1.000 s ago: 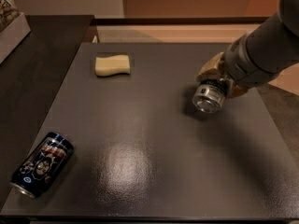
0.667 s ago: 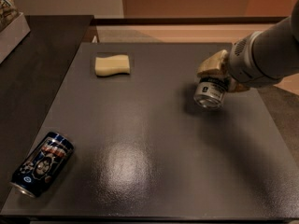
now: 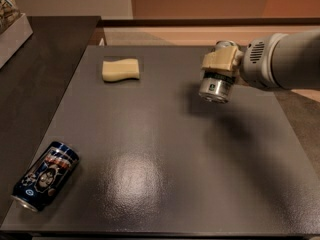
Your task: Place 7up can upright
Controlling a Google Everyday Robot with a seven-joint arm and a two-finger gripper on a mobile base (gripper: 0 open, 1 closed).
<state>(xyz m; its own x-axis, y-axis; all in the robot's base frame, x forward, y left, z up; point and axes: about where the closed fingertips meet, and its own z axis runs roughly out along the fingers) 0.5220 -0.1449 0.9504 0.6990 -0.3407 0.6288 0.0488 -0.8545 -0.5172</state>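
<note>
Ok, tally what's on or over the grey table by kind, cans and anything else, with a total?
Cans: 2. The 7up can is held in the gripper above the far right of the table; the blue can lies on its side at the near left.
Sponges: 1. The yellow sponge is at the far left.
Total: 3

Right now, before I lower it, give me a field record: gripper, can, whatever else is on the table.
gripper: far right side, shut on 7up can
7up can: nearly upright, slightly tilted, seemingly lifted off the table
blue can: on its side, near left corner
sponge: flat, far left
</note>
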